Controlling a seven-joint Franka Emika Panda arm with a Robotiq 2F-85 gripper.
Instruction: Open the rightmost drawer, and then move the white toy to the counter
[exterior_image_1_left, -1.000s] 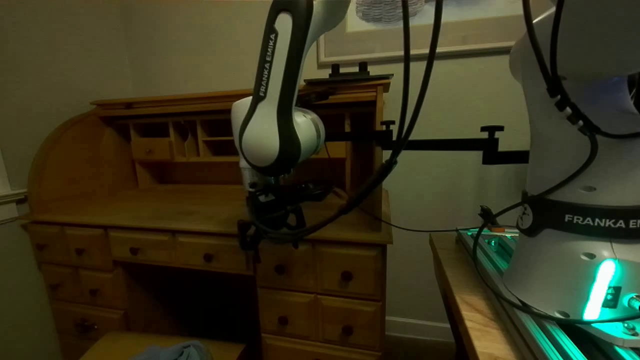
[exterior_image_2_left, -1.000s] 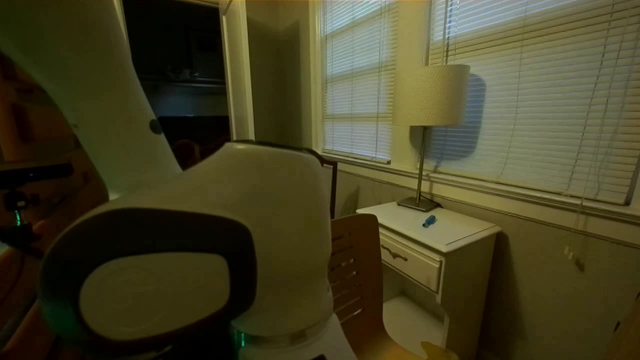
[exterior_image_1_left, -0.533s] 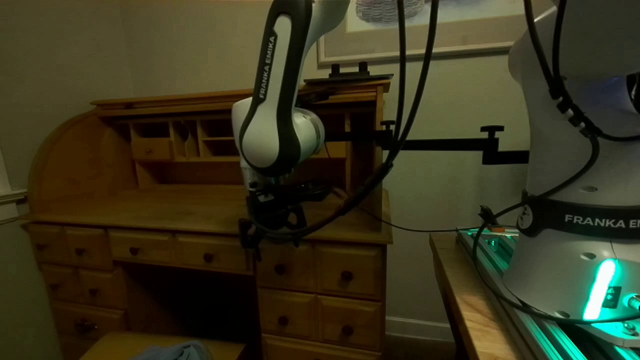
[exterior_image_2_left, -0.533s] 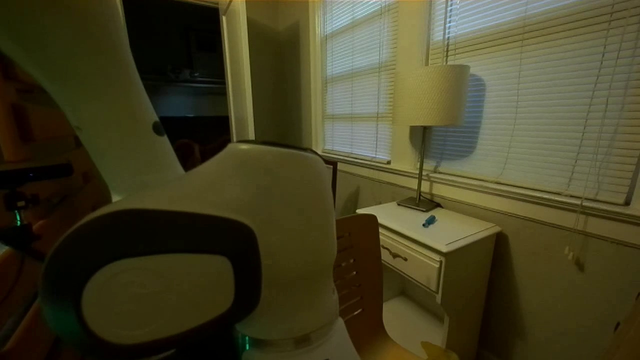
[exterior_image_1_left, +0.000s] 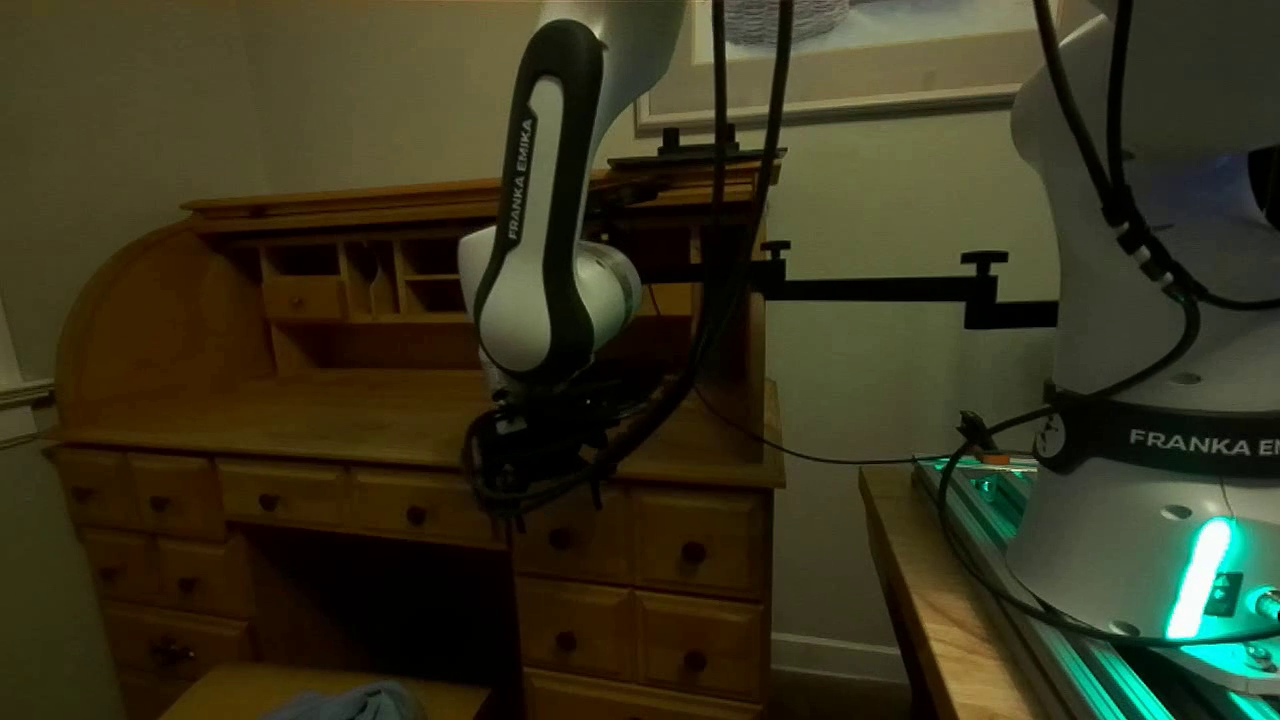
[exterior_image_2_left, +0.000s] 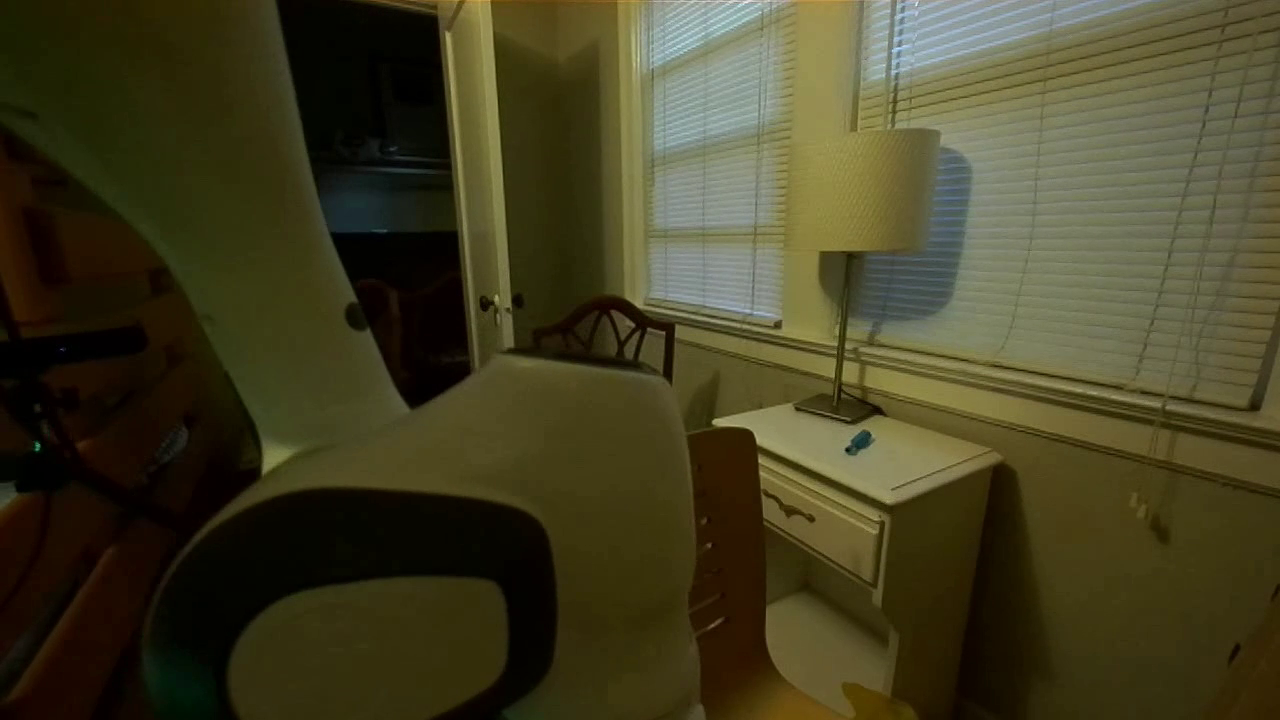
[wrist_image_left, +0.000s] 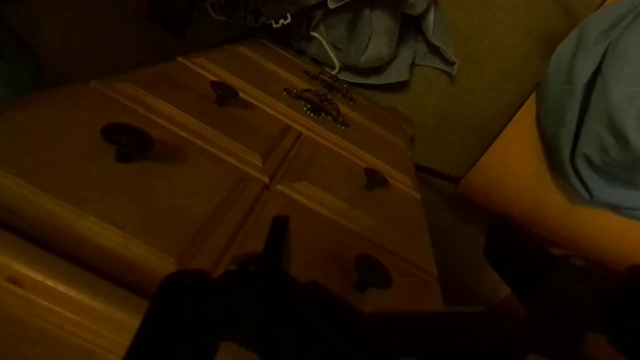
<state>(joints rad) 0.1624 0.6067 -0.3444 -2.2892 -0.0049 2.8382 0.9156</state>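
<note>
The rightmost drawer (exterior_image_1_left: 735, 525) is the oak, two-panel top drawer under the right end of the desk and looks shut. In the wrist view its front (wrist_image_left: 100, 195) carries two dark round knobs. My gripper (exterior_image_1_left: 553, 508) is in front of the desk's front edge, around the height of that drawer. In the wrist view its dark fingers (wrist_image_left: 395, 250) stand wide apart, with one drawer knob (wrist_image_left: 374, 272) showing between them; whether they touch anything cannot be told. The counter (exterior_image_1_left: 290, 410) is the flat desk top behind the gripper. The white toy is out of view.
A yellowish chair seat (exterior_image_1_left: 230, 690) with a blue-grey cloth (exterior_image_1_left: 350, 703) stands in front of the desk. A black bar (exterior_image_1_left: 880, 290) runs from the desk's right side. The robot's wooden table (exterior_image_1_left: 930, 560) is at the right. A white nightstand (exterior_image_2_left: 930, 560) shows too.
The arm has come down a little. The gripper has turned and tilted, shifting slightly down and left in an exterior view, and the cables have swung left. The drawers look unchanged.
</note>
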